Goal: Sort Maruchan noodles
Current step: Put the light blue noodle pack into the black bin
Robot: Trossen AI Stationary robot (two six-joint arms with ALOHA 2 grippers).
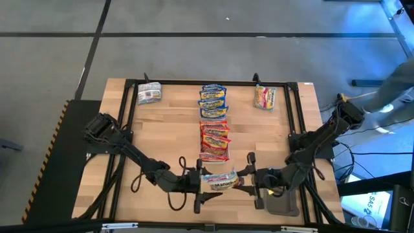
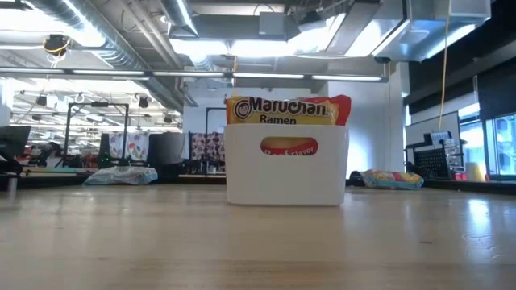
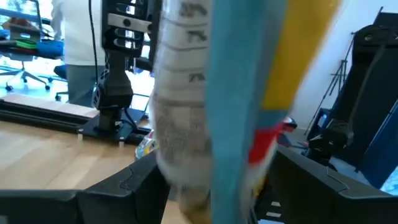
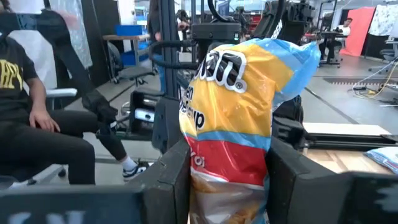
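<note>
A blue-yellow-red Maruchan noodle packet [image 1: 220, 182] hangs over the table's near middle between my two grippers. My right gripper [image 1: 244, 181] is shut on its right end. My left gripper [image 1: 194, 184] is open, its fingers on either side of the packet's left end [image 3: 211, 124]; whether they touch it I cannot tell. On the table lie a silver-grey packet [image 1: 149, 94], a row of blue-yellow packets [image 1: 212, 99], a row of red-orange packets [image 1: 215, 138] and one more packet [image 1: 264, 97]. The low view shows a white tray [image 2: 286, 173] with a packet [image 2: 288, 110] standing in it. My right gripper pinches the packet's red-and-tan end [image 4: 227, 177] between its two fingers [image 4: 171, 180], which press on its two side edges and squeeze it narrower there. The fingers come level from the table's right. The packet reaches out past them toward the left arm, clear of the table.
A black rail frame [image 1: 129, 123] runs along the table's sides and far edge. A dark grey tray [image 1: 282, 205] sits at the near right under my right arm. A person sits beyond the table [image 4: 37, 124]; another stands in the room [image 3: 74, 50].
</note>
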